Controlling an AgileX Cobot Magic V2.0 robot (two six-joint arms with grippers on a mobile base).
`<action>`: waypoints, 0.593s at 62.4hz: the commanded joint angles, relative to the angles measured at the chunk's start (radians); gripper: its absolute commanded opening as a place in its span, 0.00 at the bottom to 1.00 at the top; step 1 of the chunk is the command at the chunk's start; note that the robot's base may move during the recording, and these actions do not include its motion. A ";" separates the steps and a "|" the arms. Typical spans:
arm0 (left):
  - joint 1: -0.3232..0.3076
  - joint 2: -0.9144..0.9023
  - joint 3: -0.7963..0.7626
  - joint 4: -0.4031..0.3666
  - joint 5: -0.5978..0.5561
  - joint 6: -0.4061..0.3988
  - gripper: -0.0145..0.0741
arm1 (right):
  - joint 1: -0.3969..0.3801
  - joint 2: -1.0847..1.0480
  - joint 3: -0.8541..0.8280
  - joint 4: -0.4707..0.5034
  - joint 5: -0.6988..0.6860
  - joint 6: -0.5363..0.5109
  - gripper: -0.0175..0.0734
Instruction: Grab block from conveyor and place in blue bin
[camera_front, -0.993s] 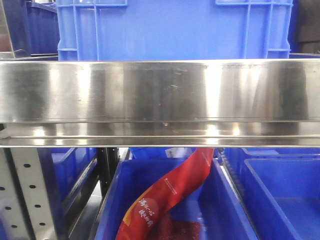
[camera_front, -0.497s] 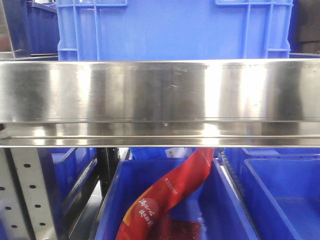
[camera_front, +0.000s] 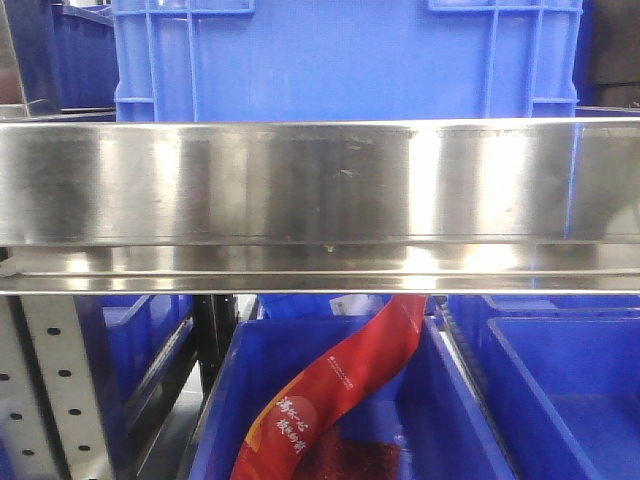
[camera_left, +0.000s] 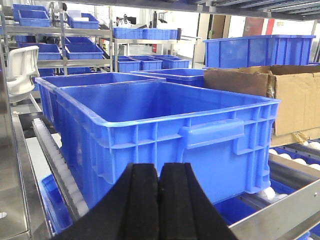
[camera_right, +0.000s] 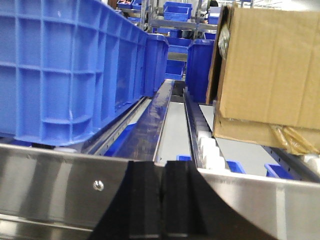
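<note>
Left gripper (camera_left: 159, 200), black pads pressed together, empty, low centre; right gripper (camera_right: 163, 200) likewise closed on nothing. Beyond the left one, the big blue ribbed plastic bin (camera_left: 165, 125) fills mid-frame, open-topped, long axis running toward upper left.

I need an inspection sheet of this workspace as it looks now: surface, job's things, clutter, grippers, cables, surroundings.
Surface: steel rail across the front view; roller tracks behind it.
Job's things: blue bin on the rollers, looks empty; no block or conveyor belt seen.
Clutter: red packet in a lower blue bin; cardboard box.
Grippers: left gripper shut, empty; right gripper shut, empty.
Cables: nothing seen.
Surroundings: shelves of blue bins.
</note>
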 joint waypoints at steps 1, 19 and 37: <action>-0.005 -0.004 -0.001 0.002 -0.018 0.000 0.04 | -0.014 -0.006 0.046 0.014 -0.103 -0.014 0.01; -0.005 -0.004 -0.001 0.002 -0.018 0.000 0.04 | -0.053 -0.006 0.046 0.019 -0.095 -0.014 0.01; -0.005 -0.004 -0.001 0.002 -0.018 0.000 0.04 | -0.055 -0.006 0.046 0.019 -0.111 -0.014 0.01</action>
